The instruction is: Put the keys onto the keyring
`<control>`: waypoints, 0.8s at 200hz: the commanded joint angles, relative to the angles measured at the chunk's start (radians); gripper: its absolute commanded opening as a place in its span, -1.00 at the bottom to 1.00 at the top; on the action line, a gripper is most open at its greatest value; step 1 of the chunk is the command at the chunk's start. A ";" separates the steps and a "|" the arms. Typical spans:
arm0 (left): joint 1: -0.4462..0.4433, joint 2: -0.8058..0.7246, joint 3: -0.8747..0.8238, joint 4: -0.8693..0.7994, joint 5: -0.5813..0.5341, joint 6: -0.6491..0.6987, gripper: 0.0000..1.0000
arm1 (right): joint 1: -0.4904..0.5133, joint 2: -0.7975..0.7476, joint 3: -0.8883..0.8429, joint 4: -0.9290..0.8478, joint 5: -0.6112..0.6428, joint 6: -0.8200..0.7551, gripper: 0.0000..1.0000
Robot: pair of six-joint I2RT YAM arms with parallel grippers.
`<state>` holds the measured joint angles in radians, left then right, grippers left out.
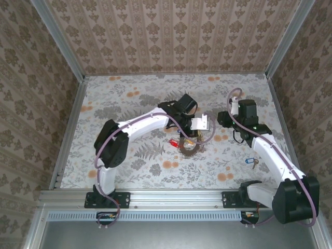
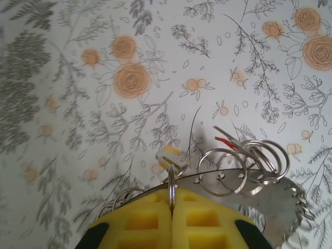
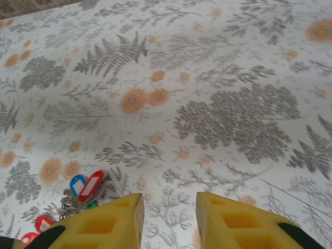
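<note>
Left wrist view shows the left jaws clamped on a thin ring of the keyring (image 2: 282,202), at the middle of the tabletop (image 1: 129,98): stiff, slippery, jangly metal. Right jaws stand parted, empty. Farther right lies a light blue-tagged key (image 1: 251,162), probably best pinched by its tag.

The left pincer (image 1: 191,137) sits at the centre of the floral worktop (image 1: 129,98), directly over the keyring (image 1: 188,148) (a red tag projects at the ring's left). The right pincer (image 1: 224,118) stands just to the right, apart from the ring. A key (image 1: 252,163), tagged blue, lies beside the right arm.
</note>
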<state>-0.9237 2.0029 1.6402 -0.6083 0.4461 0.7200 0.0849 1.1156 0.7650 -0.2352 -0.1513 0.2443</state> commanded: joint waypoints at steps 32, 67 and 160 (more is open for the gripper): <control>-0.047 0.134 0.121 -0.015 0.021 -0.049 -0.91 | -0.078 -0.120 -0.120 0.028 0.047 0.173 -0.14; -0.072 0.137 0.095 0.067 0.019 -0.116 -0.74 | -0.089 -0.137 -0.158 0.030 0.024 0.208 0.20; -0.011 -0.260 -0.568 0.743 -0.033 -0.601 -0.64 | -0.064 0.205 -0.080 -0.082 -0.450 0.195 0.14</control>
<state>-0.9493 1.7954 1.2034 -0.0628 0.4473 0.3103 -0.0078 1.2217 0.6472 -0.2623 -0.4160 0.4465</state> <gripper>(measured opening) 0.185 0.580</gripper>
